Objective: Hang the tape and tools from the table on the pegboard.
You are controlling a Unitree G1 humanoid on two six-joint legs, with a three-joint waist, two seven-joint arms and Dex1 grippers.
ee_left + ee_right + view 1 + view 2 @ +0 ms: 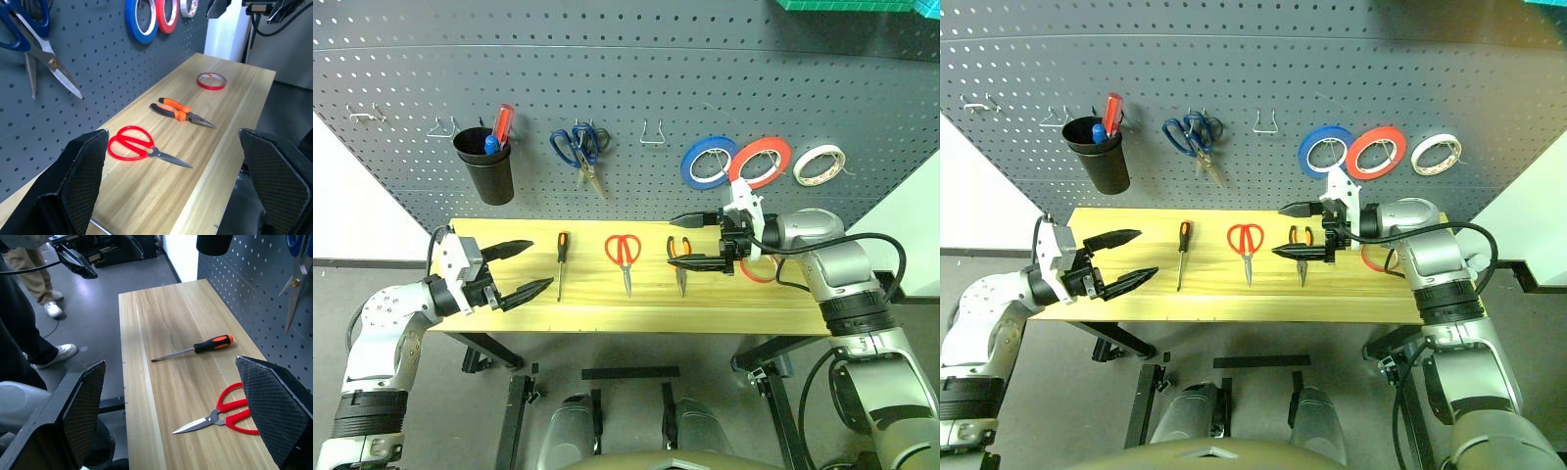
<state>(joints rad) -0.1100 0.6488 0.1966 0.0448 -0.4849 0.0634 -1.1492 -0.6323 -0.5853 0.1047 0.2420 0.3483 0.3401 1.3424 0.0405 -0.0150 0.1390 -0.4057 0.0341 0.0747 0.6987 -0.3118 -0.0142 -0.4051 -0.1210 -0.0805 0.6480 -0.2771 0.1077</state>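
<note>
On the table (607, 311) lie, from left to right, a slim screwdriver (562, 262) with an orange-and-black handle, red-handled scissors (624, 253), orange-and-black pliers (679, 257) and a thin red tape ring (211, 81). My left gripper (540, 264) hovers open at the table's left end, pointing toward the screwdriver and holding nothing. The right gripper (672, 240) stands open above the pliers, pointing left, empty. My right arm partly covers the tape in the head views. The dark grey pegboard (626, 78) rises behind the table.
Hanging on the pegboard are a black cup (487, 164) with a red-handled screwdriver, blue scissors (578, 147), and blue (708, 162), red (760, 162) and white (819, 164) tape rolls. Bare hooks (652, 132) sit between them. A person's legs (19, 308) stand beyond the table's left end.
</note>
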